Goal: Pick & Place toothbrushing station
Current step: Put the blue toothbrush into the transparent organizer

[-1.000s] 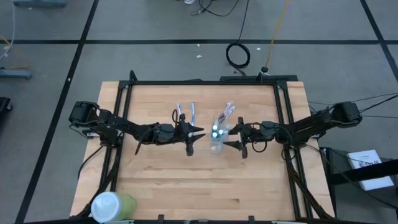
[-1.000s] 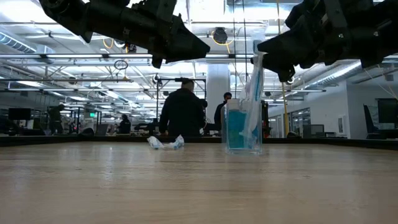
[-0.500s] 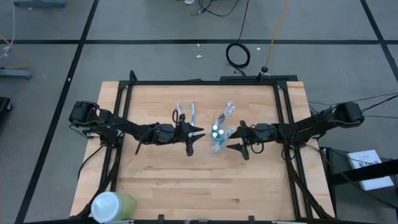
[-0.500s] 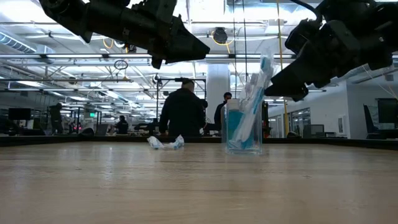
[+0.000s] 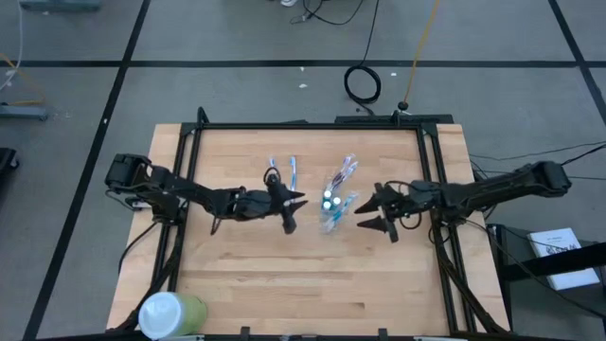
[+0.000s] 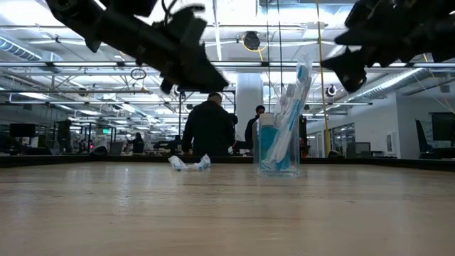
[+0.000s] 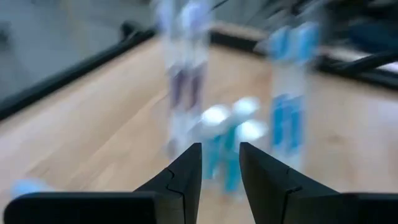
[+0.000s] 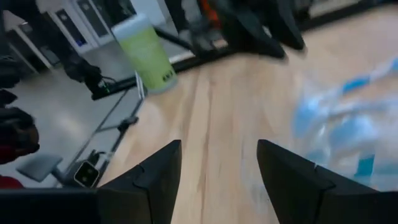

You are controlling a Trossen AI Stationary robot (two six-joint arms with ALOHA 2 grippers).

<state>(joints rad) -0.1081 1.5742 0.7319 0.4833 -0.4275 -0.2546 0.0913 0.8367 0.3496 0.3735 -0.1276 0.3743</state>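
Your clear plastic cup [image 5: 330, 214] stands upright near the table's middle, brushes leaning out of it, their blue-and-white handles plain in the low view [image 6: 288, 107]. Two more toothbrushes [image 5: 282, 171] lie flat on the wood beyond your left gripper [image 5: 293, 209], well apart from the cup.

Your right gripper [image 5: 376, 212] hangs beside the cup, above the table, fingers half open and holding nothing. The left gripper hovers on the cup's other side, its jaws standing narrow with a slim gap, nothing between them.

The step in hand looks like fetching one of the loose brushes. Bring the left gripper over the pair, turn the wrist so the fingers straddle one handle across its width, and open wider before you descend; that narrow gap may nudge the handle instead of taking it. Pick the outer brush so the neighbour stays put. Keep the right arm away from the cup.

Hard to read: both wrist views are smeared, so the brush heads and the white caps in the cup blur together. You cannot tell how many brushes the cup holds.
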